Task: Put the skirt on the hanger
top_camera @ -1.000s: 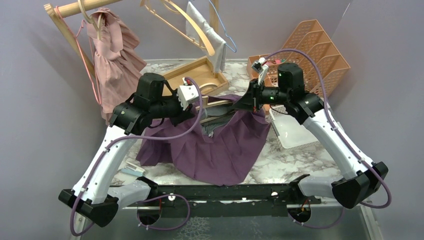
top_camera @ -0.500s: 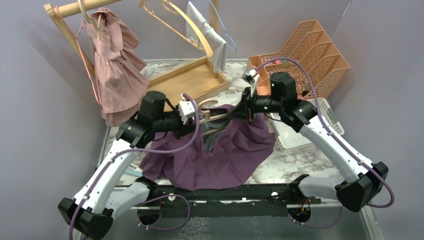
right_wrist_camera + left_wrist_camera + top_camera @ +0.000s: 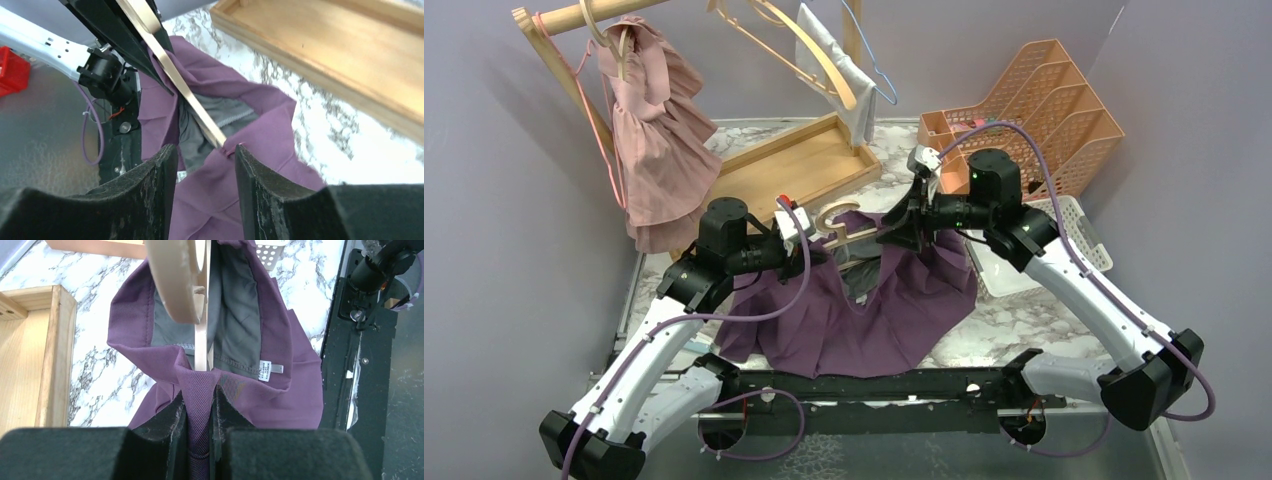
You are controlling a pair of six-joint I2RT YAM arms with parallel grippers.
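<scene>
The purple skirt (image 3: 874,320) hangs by its waistband from a wooden hanger (image 3: 836,213) held above the table between my two arms. In the left wrist view my left gripper (image 3: 200,407) is shut on a fold of the skirt's (image 3: 295,390) waistband at one end of the hanger bar (image 3: 201,340); the grey lining shows inside. My right gripper (image 3: 205,157) stands open around the other end of the bar (image 3: 200,117), where the skirt (image 3: 260,145) wraps it. Nothing is pinched between the right fingers (image 3: 250,170).
A wooden tray (image 3: 794,160) lies behind the skirt. A rack at the back left carries a pink dress (image 3: 649,140) and spare hangers (image 3: 814,55). An orange file organiser (image 3: 1044,100) and a white basket (image 3: 1024,270) sit on the right of the marble table (image 3: 1024,320).
Both arms have brought the hanger and skirt lower and nearer. My right gripper has opened and let go of the skirt's end. The left grip is unchanged.
</scene>
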